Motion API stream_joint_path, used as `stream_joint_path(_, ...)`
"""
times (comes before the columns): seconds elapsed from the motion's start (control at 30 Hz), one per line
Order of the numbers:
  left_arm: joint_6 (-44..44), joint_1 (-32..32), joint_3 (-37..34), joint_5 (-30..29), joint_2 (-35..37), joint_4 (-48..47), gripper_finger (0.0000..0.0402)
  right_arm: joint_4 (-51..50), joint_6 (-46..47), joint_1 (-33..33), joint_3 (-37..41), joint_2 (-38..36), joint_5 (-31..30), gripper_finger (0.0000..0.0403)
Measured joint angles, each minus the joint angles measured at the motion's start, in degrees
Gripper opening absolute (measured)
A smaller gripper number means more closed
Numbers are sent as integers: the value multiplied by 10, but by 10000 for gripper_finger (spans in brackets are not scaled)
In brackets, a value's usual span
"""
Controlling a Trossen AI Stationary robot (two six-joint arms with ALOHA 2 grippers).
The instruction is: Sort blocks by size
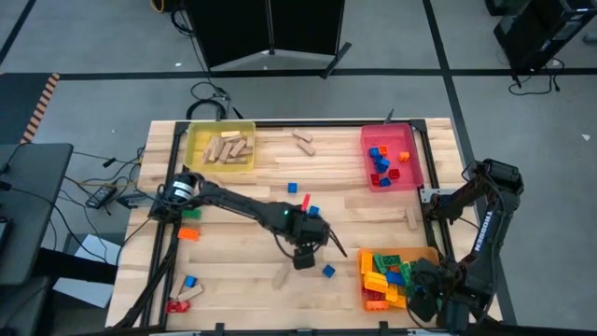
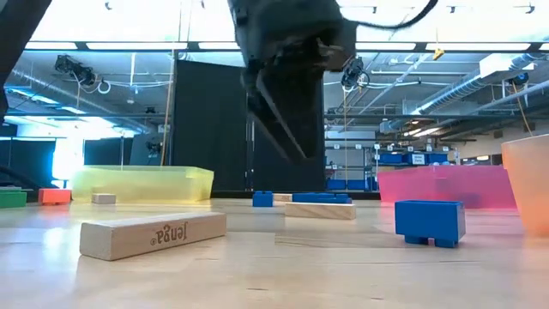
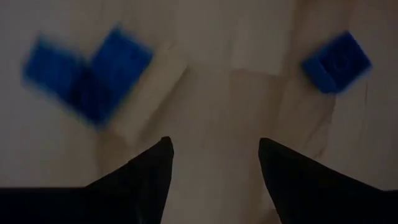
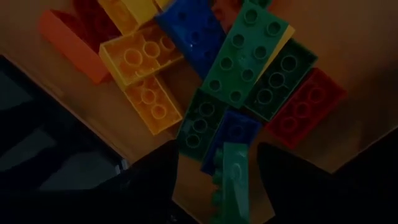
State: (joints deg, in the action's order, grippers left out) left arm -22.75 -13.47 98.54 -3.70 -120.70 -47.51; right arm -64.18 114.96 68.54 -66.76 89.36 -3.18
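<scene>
Sorting partly done. High view: yellow tray [image 1: 193, 142] holds wooden blocks, red tray [image 1: 367, 160] small bricks, orange tray [image 1: 363, 287] large bricks; loose blocks [image 1: 328, 271] remain on bench [image 1: 233, 280]. Left wrist view: left gripper [image 3: 214, 148] spread, empty. Right wrist view: right gripper [image 4: 217, 157] spread above the large bricks.

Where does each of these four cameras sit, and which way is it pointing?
High view: above the table, looking straight down; both arms show.
Low view: at tabletop height, looking level past a tan wooden block; one arm hangs in from above.
Left wrist view: on the left arm, looking down past its open left gripper.
Right wrist view: on the right arm, over the orange tray's bricks; own fingers show.
Shared: high and left wrist views both show the small blue brick.
</scene>
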Motion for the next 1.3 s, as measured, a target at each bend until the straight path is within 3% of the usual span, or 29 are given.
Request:
stream_joint_path(0.2,293,24,-4,5,0,5,243,0,42,-12,0,0,-3,234)
stream_joint_path(0.43,463,39,-4,45,0,4,243,0,107,-19,0,0,-4,228)
stream_joint_path(0.57,501,48,-4,77,-6,10,243,0,145,-20,0,0,-4,227)
stream_joint_path(0.77,512,56,-4,79,-34,21,243,-1,155,-28,0,0,-4,229)
stream_joint_path(0.93,516,67,-5,24,-50,32,243,3,156,-38,0,0,-4,225)
stream_joint_path(1.1,513,87,-4,18,-53,30,243,5,155,-44,0,0,-4,226)
stream_joint_path(1.3,508,101,-4,56,-53,22,243,5,154,-49,0,0,-4,224)
